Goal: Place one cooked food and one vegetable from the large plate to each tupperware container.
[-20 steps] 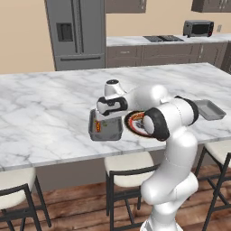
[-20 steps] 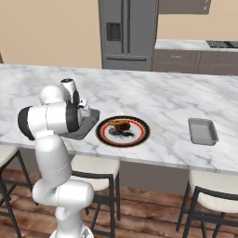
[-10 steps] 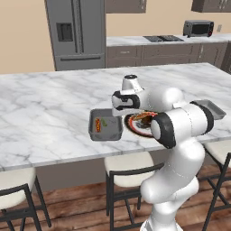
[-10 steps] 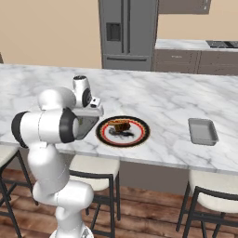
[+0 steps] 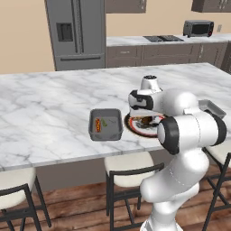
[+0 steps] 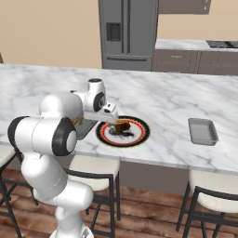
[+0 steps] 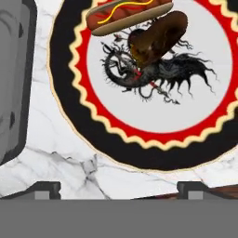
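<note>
Larger tray [image 5: 106, 124] just left of large plate [image 7: 69, 116], already holding hot dog and small green piece. Plate at counter's near edge, gripper [image 7: 118, 188] hovering above its near rim, jaws spread wide, empty. On plate, far side: hot dog [image 7: 128, 14] touching dark brown roast piece [image 7: 158, 37]. Judgement: hot dog light, soft bun, squashes easily, so pinch across its middle, gently. Smaller tray [image 6: 202, 131] well right of plate, nothing in it.
</note>
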